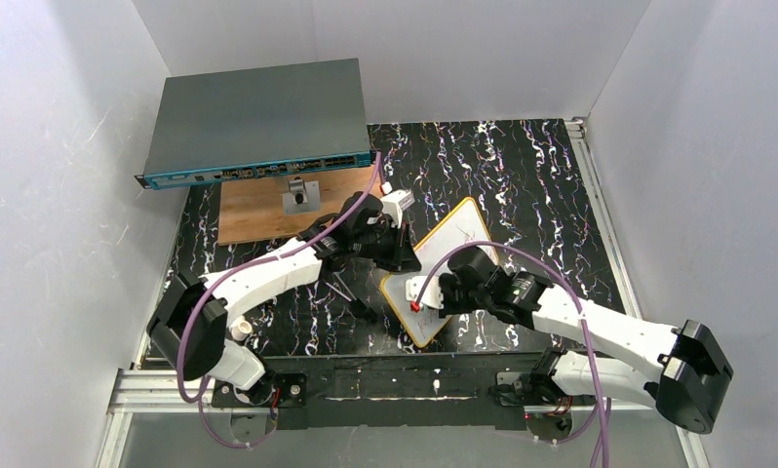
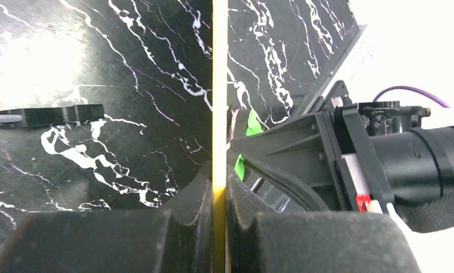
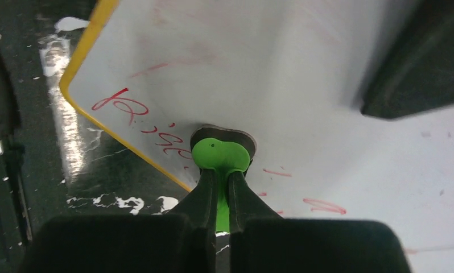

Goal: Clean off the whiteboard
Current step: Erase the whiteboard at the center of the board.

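The black, white-veined marble-patterned table (image 1: 561, 195) spreads beneath both claws. Well beyond the left claw (image 1: 403, 255), towards the far corner, stands a flat grey metal box (image 1: 258, 117) with a blue front strip, and a brown rectangular wooden board (image 1: 253, 214) lies partly under it. The small white rectangular whiteboard (image 1: 460, 237) with its thin orange rim sits between the two claws. The left claw is clamped on its rim, which the left wrist view shows edge-on between the fingers. The right claw (image 3: 222, 190) is on the board's face, closed tight on the stem of a small green plastic eraser (image 3: 220, 152) whose dark pad is pressed to the white surface. Red handwritten marks (image 3: 114, 101) lie just ahead of and beside the right claw, near the board's corner, so the wiping looks unfinished. The left grip catches only the thin rim, so a hard push from the eraser could twist the board out of those fingers or slide it across the table. The pad works close to the rim, and a stroke running too far could drop off the edge and miss the corner marks.
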Tool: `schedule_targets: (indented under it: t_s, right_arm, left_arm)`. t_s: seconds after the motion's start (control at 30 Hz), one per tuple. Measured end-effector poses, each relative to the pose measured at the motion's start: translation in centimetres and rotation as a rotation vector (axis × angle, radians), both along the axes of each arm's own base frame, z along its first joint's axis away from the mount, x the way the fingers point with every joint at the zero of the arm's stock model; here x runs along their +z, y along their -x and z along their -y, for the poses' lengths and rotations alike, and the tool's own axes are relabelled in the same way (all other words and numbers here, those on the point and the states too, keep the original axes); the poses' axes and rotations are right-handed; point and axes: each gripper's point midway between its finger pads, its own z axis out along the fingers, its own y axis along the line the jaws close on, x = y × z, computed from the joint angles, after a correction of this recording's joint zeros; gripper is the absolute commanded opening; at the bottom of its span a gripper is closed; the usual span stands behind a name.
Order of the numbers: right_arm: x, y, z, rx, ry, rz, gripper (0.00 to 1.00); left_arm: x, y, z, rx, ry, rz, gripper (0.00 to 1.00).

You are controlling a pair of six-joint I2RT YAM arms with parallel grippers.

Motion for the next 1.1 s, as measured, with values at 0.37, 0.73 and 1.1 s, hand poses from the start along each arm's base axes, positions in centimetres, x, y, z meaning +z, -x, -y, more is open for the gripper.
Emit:
schedule_targets:
  t_s: [0.37,0.73,1.1]
  right_arm:
    - [1.0,-3.8,1.6,-0.306,-0.124,-0.101,0.01]
    - [0.7,0.3,-1.8,-0.166,-0.153,-0.267,0.01]
    - [0.7,-5.2,-0.1,-0.489,-0.21,-0.255,0.01]
  left_arm:
    - [0.5,0.3,-1.0,0.12,-0.002,0.069,0.0]
    - [0.3,0.5,-2.1,0.232,0.031,0.098,0.0]
    - [0.1,0.3,-3.3,0.306,0.07,0.132,0.0]
